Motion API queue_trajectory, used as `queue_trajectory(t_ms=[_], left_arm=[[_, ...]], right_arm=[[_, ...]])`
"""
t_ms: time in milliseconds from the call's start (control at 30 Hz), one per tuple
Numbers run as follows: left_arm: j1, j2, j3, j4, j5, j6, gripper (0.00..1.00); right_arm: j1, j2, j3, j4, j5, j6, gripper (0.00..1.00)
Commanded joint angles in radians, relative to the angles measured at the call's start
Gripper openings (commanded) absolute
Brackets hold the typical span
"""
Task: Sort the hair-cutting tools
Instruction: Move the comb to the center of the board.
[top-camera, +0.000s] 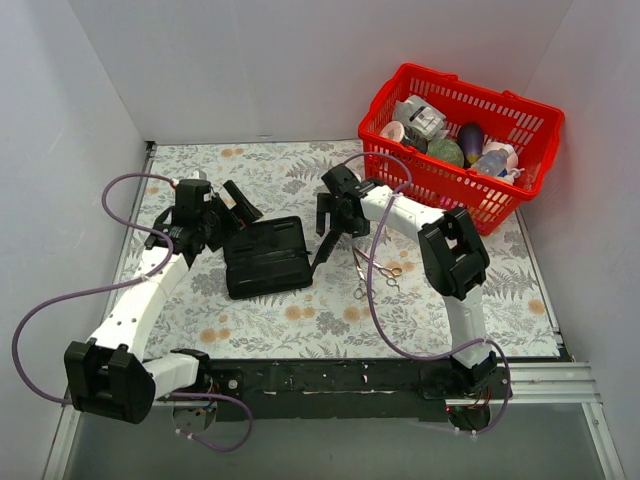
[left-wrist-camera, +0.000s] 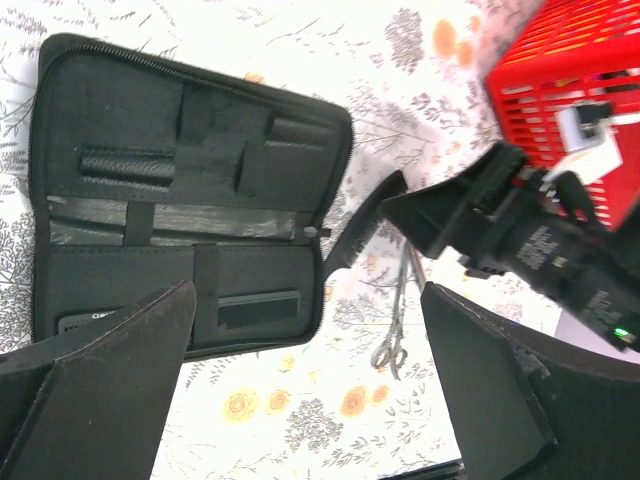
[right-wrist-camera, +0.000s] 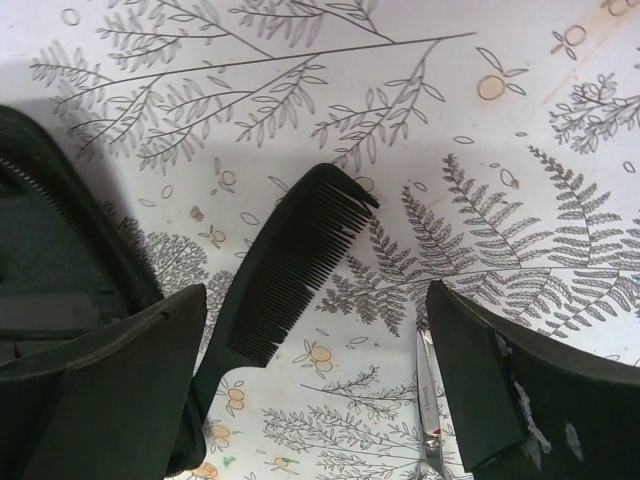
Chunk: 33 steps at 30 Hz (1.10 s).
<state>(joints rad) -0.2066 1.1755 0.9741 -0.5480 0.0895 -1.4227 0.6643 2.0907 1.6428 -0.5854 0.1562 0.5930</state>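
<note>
1. The black comb (top-camera: 325, 250) lies flat on the patterned bench (top-camera: 280, 320), just beside the right edge of the open black case (top-camera: 265, 257). Its teeth end points away from the arms' bases.
2. The right end effector (top-camera: 333, 228) hangs over the comb with its fingers spread wide. In the right wrist view the comb (right-wrist-camera: 290, 270) runs diagonally between the two fingers (right-wrist-camera: 110, 390), and its handle end passes close by the left one. Whether they touch cannot be told.
3. The silver scissors (top-camera: 375, 272) rest on the bench to the right of the comb, near it but apart. Their ring handles point toward the arms' bases. They lie so close together that their number is hard to tell.
4. One scissor blade (right-wrist-camera: 428, 400) shows beside the right finger in the right wrist view.
5. The left end effector (top-camera: 232, 212) hovers by the left side of the case, spread and holding nothing.
6. In the left wrist view the case (left-wrist-camera: 190, 190) lies open, showing its pockets and straps.
7. A red basket (top-camera: 440, 180) of colourful items stands at the far right corner.
</note>
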Motion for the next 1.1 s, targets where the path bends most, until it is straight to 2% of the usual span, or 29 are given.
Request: queue_trajectory(t_ms=[0,300,533,800,1067], left_arm=[[0.001,-0.048,0.069,-0.092,0.01,0.024,0.98],[0.001,-0.126,0.034,-0.122,0.013,0.024,0.98],[0.003,-0.154,0.011,-0.127,0.023,0.027,0.98],[0.003,-0.165,-0.012,-0.124,0.038,0.039,0.98],[0.003,-0.178,-0.017,-0.13,0.042,0.044,0.98]], right_arm=[[0.004,0.022,0.048,-0.036,0.059,0.085,0.98],[0.043,0.114,0.127,-0.097,0.106,0.18,0.98],[0.08,0.239,0.296,-0.241,0.161,0.235,0.98],[0.09,0.192,0.155,-0.251,0.209,0.304,0.95],[0.118,0.226,0.161,-0.286,0.269,0.314,0.86]])
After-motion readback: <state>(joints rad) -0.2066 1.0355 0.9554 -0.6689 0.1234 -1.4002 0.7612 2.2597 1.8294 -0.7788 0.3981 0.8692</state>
